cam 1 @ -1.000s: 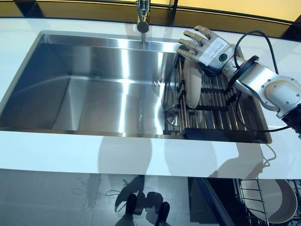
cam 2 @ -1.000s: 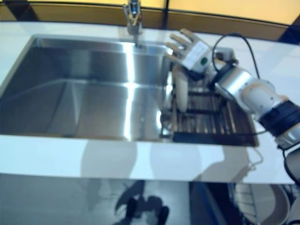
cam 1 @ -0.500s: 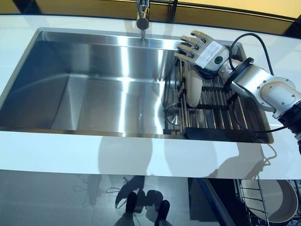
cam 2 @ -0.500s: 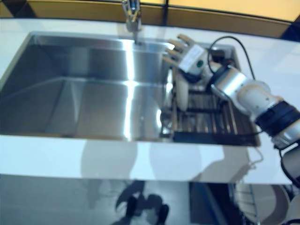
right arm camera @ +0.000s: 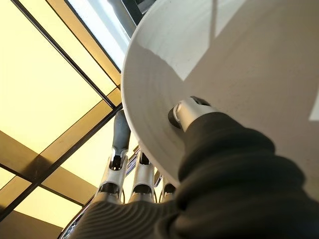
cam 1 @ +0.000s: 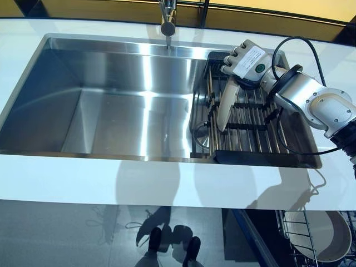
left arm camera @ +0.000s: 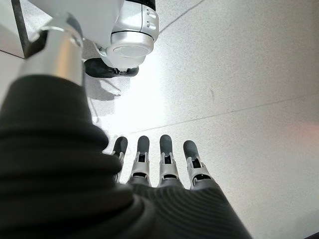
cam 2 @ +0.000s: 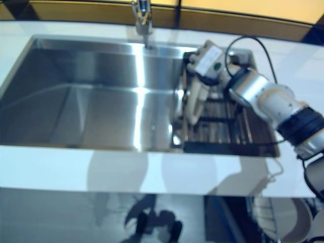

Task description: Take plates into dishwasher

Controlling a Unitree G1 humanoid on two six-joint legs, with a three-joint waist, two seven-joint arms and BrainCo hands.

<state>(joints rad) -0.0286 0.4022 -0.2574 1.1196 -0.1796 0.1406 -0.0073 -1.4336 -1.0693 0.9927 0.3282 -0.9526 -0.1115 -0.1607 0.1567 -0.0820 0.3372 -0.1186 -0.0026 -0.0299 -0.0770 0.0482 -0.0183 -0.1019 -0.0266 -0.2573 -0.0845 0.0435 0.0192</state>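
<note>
Right hand (cam 1: 245, 60) clamped on plate (cam 1: 225, 104) rim | plate on edge in sink rack (cam 1: 253, 119), tilted | left hand (left arm camera: 164, 164) slack (by floor), far off

sink (cam 1: 111, 117) takes the left and centre of the frame, set into the table (cam 1: 167, 181) that runs across the middle band. faucet (cam 1: 168, 22) at top centre, behind the sink's far wall. drying rack (cam 1: 250, 119) sits in the sink's right end, right of centre. plate (cam 1: 225, 105) stands on edge at the rack's left side, tilted. right hand (cam 1: 245, 58) at upper right, on the plate's top edge, fingers (right arm camera: 117, 144) behind the rim and thumb on its face. second rack (cam 1: 311, 239) at lower right, below the table's near edge, with another plate (cam 1: 334, 236) in it. left hand (left arm camera: 164, 169) shows only in its wrist view, above the floor (left arm camera: 249, 74).
</note>
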